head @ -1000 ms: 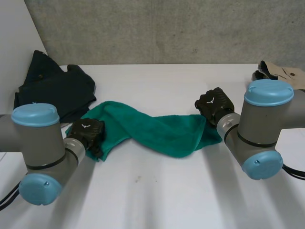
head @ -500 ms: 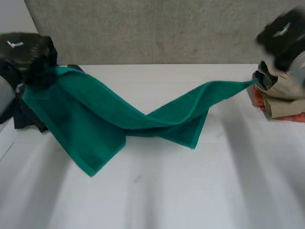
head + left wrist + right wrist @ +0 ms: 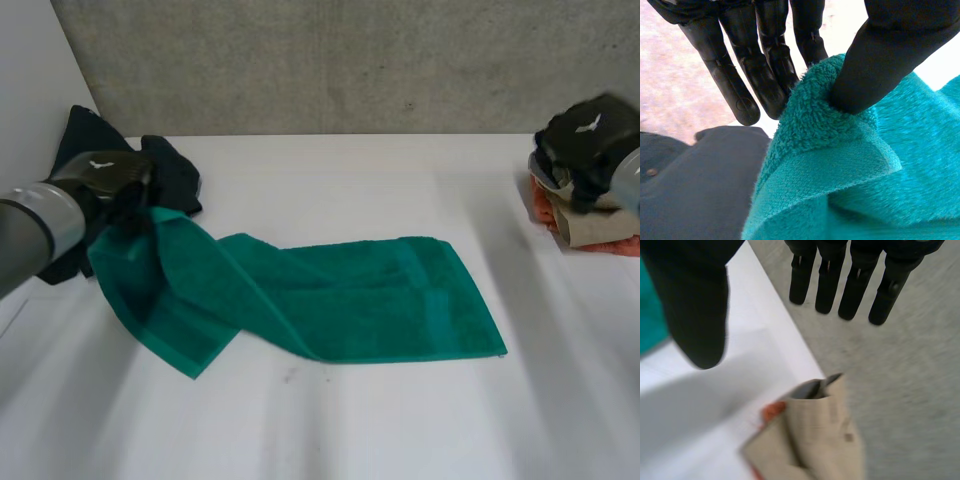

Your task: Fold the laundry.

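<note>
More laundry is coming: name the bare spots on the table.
Bare: the near strip of table in front of the teal towel, the far strip along the concrete wall, the gap between towel and folded pile. Crowded: the left, where the left hand pinches the towel's end beside the dark garment.

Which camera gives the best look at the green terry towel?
The head view: the whole green terry towel shows, spread across the white table, one end raised by the left hand. The left wrist view gives a close-up of the pinched corner; the right wrist view catches a green sliver beside the right hand.
</note>
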`<state>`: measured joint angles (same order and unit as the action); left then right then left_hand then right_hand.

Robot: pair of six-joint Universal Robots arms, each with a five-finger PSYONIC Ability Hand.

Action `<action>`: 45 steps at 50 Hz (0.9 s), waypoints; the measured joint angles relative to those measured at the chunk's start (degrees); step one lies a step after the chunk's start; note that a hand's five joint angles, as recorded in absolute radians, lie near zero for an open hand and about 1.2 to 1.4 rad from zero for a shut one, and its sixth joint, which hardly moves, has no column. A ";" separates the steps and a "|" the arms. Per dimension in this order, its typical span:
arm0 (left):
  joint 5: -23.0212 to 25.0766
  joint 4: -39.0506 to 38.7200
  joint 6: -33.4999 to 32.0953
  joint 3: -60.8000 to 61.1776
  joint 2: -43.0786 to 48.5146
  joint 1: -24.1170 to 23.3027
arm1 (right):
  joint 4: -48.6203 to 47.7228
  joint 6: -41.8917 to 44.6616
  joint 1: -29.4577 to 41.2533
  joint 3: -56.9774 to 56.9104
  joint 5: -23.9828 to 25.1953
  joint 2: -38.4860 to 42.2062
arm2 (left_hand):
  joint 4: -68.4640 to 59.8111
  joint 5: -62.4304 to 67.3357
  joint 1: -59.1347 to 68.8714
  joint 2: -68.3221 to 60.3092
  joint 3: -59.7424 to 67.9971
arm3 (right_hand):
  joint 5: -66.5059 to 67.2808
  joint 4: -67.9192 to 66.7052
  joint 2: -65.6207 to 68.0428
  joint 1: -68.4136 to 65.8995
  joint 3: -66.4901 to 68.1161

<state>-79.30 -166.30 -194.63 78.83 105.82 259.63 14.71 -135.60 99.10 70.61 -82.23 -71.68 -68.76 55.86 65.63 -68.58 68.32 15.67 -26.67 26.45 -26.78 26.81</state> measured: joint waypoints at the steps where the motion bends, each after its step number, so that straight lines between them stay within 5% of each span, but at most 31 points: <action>1: -0.05 -0.15 0.07 -0.18 0.39 -0.62 | -0.75 -1.75 0.03 0.62 0.19 0.85 | 0.00 0.00 0.00 0.00 0.00 | -2.20 2.21 -2.12 2.09 -2.16; 14: -0.29 -1.55 3.13 -3.18 -5.93 -3.29 | -6.26 -28.51 3.08 16.41 7.30 1.13 | 0.00 0.00 0.00 0.00 0.00 | -7.67 7.06 -6.01 6.34 -7.32; 24: -2.72 -1.74 11.53 -11.40 -7.08 -5.41 | -14.23 -49.60 16.76 24.30 6.26 -1.12 | -0.01 0.00 0.00 0.00 0.00 | -12.77 14.58 -14.35 13.06 -14.91; 35: -5.73 -1.84 13.97 -16.78 -8.58 -9.96 | -23.19 -61.84 30.70 16.59 -6.17 7.15 | -0.01 0.00 0.00 0.00 0.00 | -12.78 14.57 -14.36 13.06 -14.91; 41: -6.15 -1.92 13.89 -16.94 -9.79 -10.45 | -24.01 -61.20 32.43 11.22 -16.46 15.28 | -0.01 0.00 0.00 0.00 0.00 | -11.91 13.36 -13.23 12.68 -13.54; 45: -6.77 -1.93 13.83 -16.74 -10.51 -10.36 | -24.53 -58.05 29.62 10.59 -21.12 17.93 | -0.01 0.00 0.00 0.00 0.00 | 2.59 -1.72 2.08 -1.98 1.64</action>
<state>-86.06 -168.23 -180.79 62.09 95.32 249.28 -9.82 -193.66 128.72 81.20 -103.35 -53.75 -68.77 55.86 65.63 -68.59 68.32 18.25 -28.39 28.53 -28.76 28.45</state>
